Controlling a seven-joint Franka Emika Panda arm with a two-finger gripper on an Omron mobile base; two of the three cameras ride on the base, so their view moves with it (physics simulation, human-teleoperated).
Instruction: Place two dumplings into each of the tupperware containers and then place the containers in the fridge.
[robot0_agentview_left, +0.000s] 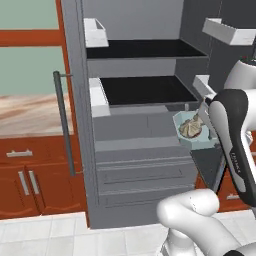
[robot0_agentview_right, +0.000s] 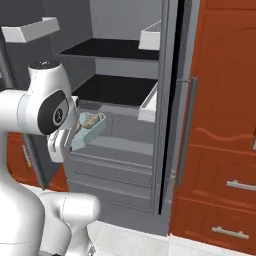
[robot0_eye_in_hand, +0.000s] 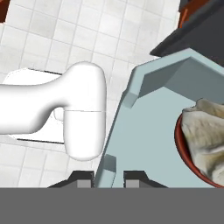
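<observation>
Claw (robot0_eye_in_hand: 109, 177): fingertips nearly together, clamped on the rim of the pale blue tupperware container (robot0_eye_in_hand: 148, 131), seen closest in the hand view above white floor tiles (robot0_eye_in_hand: 57, 39). Contents there: beige dumplings (robot0_eye_in_hand: 205, 135) against a curved red rim, which neither base view makes out. Container (robot0_agentview_left: 192, 134), base views: held in mid-air before the open fridge (robot0_agentview_left: 140, 150), level with its grey drawers (robot0_agentview_left: 145, 175), below the black shelves (robot0_agentview_left: 145, 90); dumplings (robot0_agentview_right: 90, 121) inside. Small writing on arm, unreadable. Beyond: orange-brown cabinets (robot0_agentview_right: 220, 150).
</observation>
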